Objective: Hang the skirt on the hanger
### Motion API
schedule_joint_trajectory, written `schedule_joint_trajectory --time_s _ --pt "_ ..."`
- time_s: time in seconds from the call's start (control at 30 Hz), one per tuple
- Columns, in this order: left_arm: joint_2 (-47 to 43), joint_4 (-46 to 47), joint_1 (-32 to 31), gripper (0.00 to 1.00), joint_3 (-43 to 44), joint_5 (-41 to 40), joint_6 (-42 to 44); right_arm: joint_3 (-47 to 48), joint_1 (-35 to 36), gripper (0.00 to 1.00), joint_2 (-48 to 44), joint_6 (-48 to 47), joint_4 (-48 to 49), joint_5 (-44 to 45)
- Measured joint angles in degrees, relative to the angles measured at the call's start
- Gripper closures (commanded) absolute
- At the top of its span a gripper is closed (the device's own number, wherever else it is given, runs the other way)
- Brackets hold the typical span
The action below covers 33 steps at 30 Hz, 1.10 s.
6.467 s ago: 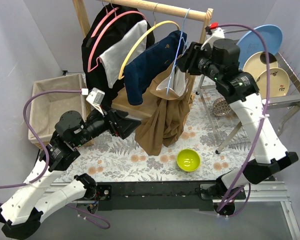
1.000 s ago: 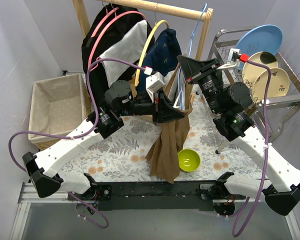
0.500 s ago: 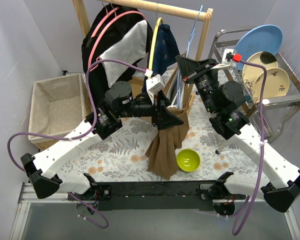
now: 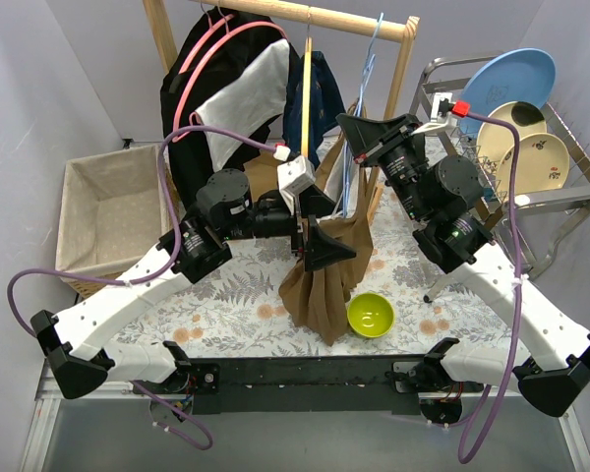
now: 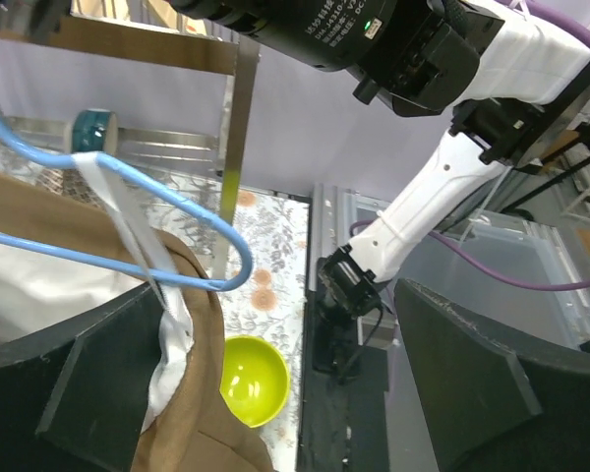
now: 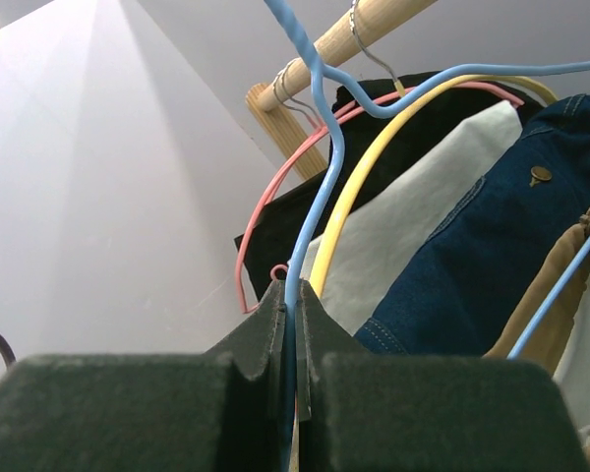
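The brown skirt [image 4: 324,280] hangs in folds from the blue wire hanger [image 4: 366,84] below the wooden rail [image 4: 315,14]. My right gripper [image 4: 354,136] is shut on the hanger's side, and in the right wrist view the blue wire [image 6: 320,147] runs up from between the closed jaws of the right gripper [image 6: 293,305]. My left gripper [image 4: 322,226] stands wide open beside the skirt's top. In the left wrist view, the skirt's brown waist [image 5: 197,383] and white lining [image 5: 39,290] drape over the hanger's blue end [image 5: 211,241] next to the left finger [image 5: 98,383]. Nothing is pinched in the left gripper.
Black, white and denim garments [image 4: 226,108] hang on pink and yellow hangers [image 4: 306,88] from the rail. A green bowl [image 4: 371,315] sits on the floral cloth just right of the skirt. A fabric basket [image 4: 98,211] stands left. A dish rack with plates [image 4: 516,113] stands right.
My left gripper has opened and let go of the skirt, pulling slightly back left. The skirt still hangs from the hanger. The right gripper keeps its hold.
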Motion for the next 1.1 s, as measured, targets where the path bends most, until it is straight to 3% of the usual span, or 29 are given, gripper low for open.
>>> schedule_joint_trajectory --time_s 0.7,1.1 --pt "-1.03 0.07 -0.11 0.02 -4.70 -11.13 4.37 3.41 0.00 0.99 -0.15 2.36 -3.21 -3.85" --pt "-2.43 10.49 -0.15 0.02 -12.66 -17.07 3.15 4.11 0.00 0.99 -0.52 2.64 -3.58 -4.66"
